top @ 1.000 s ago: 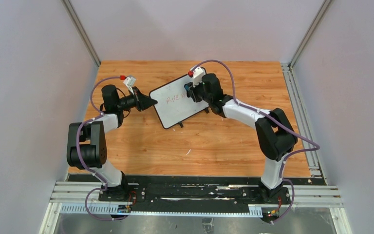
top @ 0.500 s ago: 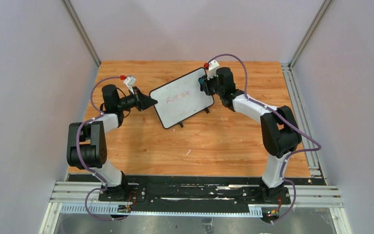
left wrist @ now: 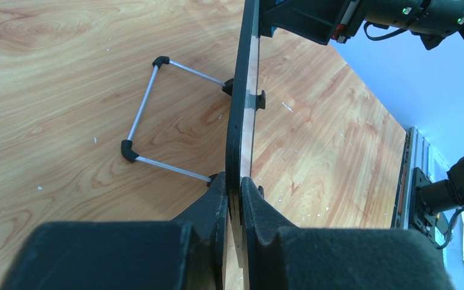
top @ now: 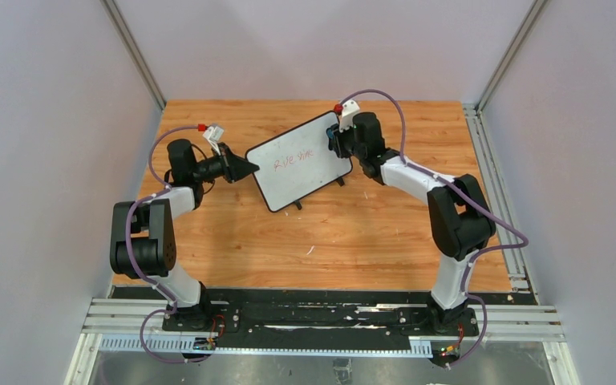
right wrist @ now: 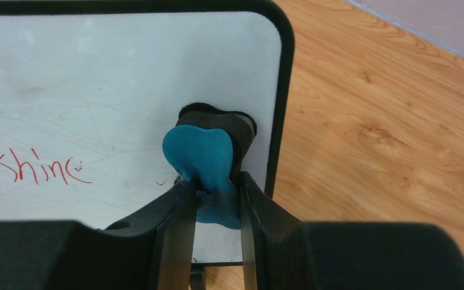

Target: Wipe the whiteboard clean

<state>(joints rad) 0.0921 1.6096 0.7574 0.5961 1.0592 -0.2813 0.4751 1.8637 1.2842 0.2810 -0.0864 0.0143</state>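
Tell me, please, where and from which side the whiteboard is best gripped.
Its left edge, approached edge-on from the left: the whiteboard stands tilted on its wire stand, both faces exposed, and the left hand pinches there, clear of the red writing.

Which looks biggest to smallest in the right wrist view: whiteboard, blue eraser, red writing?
1. whiteboard
2. blue eraser
3. red writing, cropped by the frame; eraser is nearer, so 2 versus 3 is unsure.

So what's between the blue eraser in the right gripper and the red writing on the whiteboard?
Bare whiteboard up to the red writing, save one tiny red fleck beside the eraser; the right wrist view shows it.
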